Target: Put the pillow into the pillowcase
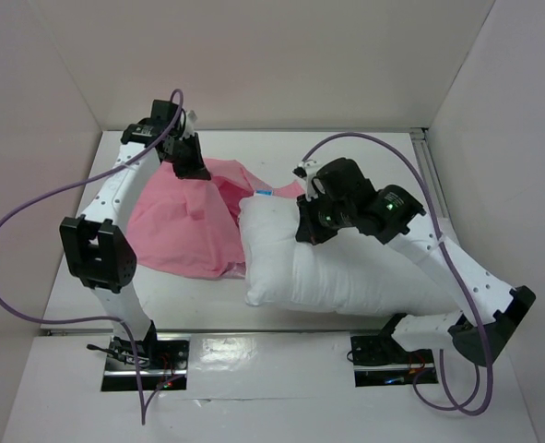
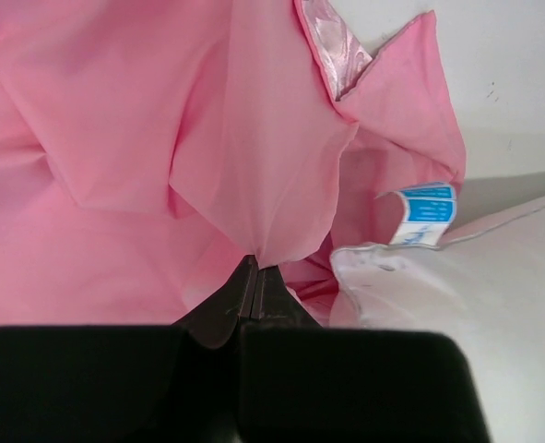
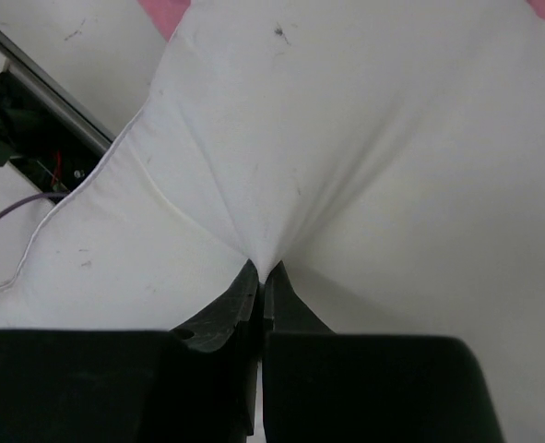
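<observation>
The white pillow [image 1: 346, 268] lies across the middle right of the table, its left corner against the pink pillowcase [image 1: 175, 226] spread at the left. My left gripper [image 1: 191, 168] is shut on a pinched fold of the pillowcase [image 2: 254, 185] at its far edge, holding the cloth up. A blue label [image 2: 426, 214] shows by the pillow corner [image 2: 456, 295]. My right gripper [image 1: 311, 231] is shut on a pinch of the pillow's fabric [image 3: 346, 138] on its upper face, with creases running out from the fingertips [image 3: 277, 277].
White walls close in the table at the back and both sides. A metal rail [image 1: 433, 180] runs along the right edge. The arm bases [image 1: 143, 355] stand at the near edge, with purple cables looping over both arms.
</observation>
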`<state>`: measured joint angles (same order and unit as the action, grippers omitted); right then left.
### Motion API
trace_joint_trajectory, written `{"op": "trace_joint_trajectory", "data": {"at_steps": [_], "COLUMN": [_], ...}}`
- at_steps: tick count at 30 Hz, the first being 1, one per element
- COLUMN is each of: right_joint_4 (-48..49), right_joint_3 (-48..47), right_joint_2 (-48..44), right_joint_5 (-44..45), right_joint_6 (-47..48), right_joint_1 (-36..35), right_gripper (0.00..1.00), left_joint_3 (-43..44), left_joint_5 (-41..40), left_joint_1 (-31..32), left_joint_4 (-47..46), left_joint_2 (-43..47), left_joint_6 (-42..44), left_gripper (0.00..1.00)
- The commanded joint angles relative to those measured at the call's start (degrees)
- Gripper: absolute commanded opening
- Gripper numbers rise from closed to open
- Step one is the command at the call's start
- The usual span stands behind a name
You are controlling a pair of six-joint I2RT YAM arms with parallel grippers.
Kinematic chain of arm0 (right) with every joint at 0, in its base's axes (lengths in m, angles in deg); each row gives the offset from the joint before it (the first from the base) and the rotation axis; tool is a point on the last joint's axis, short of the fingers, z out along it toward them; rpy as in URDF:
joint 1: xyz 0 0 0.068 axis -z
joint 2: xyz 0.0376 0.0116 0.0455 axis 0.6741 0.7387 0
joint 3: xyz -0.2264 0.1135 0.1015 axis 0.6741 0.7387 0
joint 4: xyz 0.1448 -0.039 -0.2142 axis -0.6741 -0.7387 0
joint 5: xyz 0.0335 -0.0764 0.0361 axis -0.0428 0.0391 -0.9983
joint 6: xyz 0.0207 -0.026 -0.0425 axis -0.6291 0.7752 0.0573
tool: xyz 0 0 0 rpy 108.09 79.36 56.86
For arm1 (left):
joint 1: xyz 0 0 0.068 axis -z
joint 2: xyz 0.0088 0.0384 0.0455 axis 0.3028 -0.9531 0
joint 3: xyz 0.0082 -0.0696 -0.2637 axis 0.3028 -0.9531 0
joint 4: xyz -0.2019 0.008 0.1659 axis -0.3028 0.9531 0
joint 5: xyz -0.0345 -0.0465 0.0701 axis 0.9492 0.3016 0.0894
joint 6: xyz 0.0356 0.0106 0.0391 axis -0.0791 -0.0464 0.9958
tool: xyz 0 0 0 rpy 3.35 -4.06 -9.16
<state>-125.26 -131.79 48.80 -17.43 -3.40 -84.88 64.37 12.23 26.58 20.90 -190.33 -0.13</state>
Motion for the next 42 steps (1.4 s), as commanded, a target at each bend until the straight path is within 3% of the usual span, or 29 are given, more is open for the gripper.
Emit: {"op": "trace_joint_trajectory", "data": {"at_steps": [1,18,28,42], "right_joint_4": [1.78,8.36,8.37,16.55], "right_joint_3": [-0.18,-8.0,-23.46,-19.95], "right_joint_2": [-0.5,14.97,26.22,35.8], "right_joint_5": [-0.7,-1.84,1.24,16.17], "right_joint_6": [2.15,9.8,11.56,-0.03], "right_joint_1": [-0.04,-0.04,7.43,8.66], "right_gripper": [0.0,0.0,0.0,0.0], "left_joint_3": [1.19,-6.72,-11.29,-11.91], "left_joint_5": [1.73,5.16,4.63,10.51], "left_joint_1": [0.28,2.12,3.88,4.41], "left_joint_4": [-0.77,-0.77,0.28,0.8], "left_joint_2": [3.88,12.23,16.27,16.8], "left_joint_6": [1.98,6.02,7.69,9.35], "left_gripper": [0.0,0.0,0.0,0.0]}}
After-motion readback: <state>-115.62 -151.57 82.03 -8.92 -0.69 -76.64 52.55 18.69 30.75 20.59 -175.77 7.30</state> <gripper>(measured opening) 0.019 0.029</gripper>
